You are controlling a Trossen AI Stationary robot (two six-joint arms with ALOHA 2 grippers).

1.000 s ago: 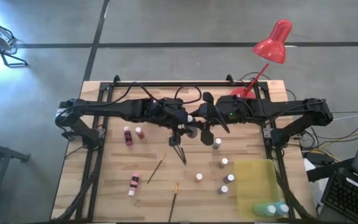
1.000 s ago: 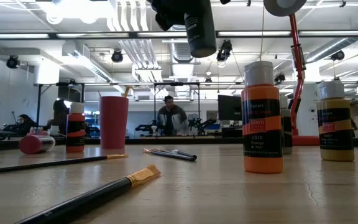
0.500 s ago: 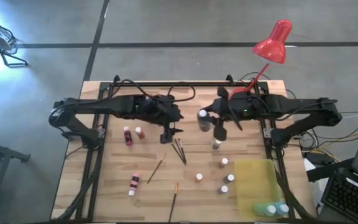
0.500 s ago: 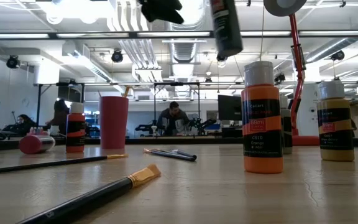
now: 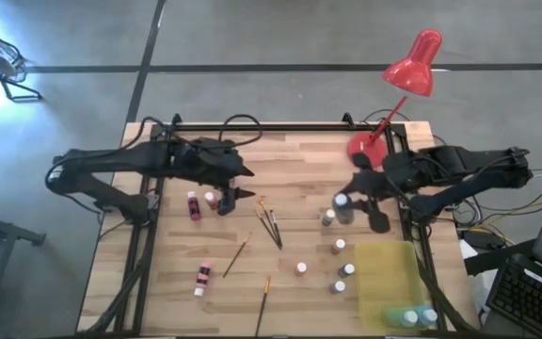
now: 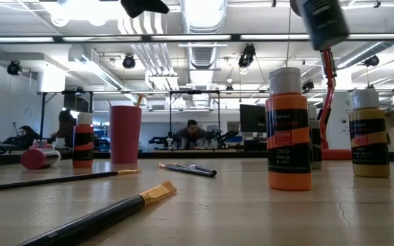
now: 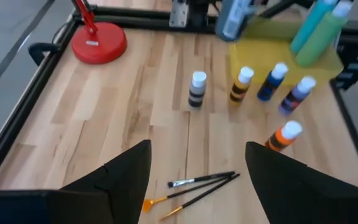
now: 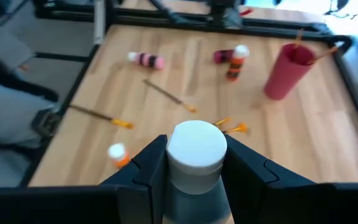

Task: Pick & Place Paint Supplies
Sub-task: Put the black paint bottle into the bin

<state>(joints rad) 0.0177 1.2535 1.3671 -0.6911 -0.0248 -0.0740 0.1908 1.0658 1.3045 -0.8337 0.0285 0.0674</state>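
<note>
Grey paint bottle carried over the table's right side.
My right gripper (image 8: 191,171) is clamped on a white-capped grey bottle (image 8: 196,163) — raised above the wood table (image 5: 290,165), near the yellow tray (image 5: 389,273); my left gripper (image 7: 197,168) stands apart, empty, above three brushes (image 7: 197,186).
</note>
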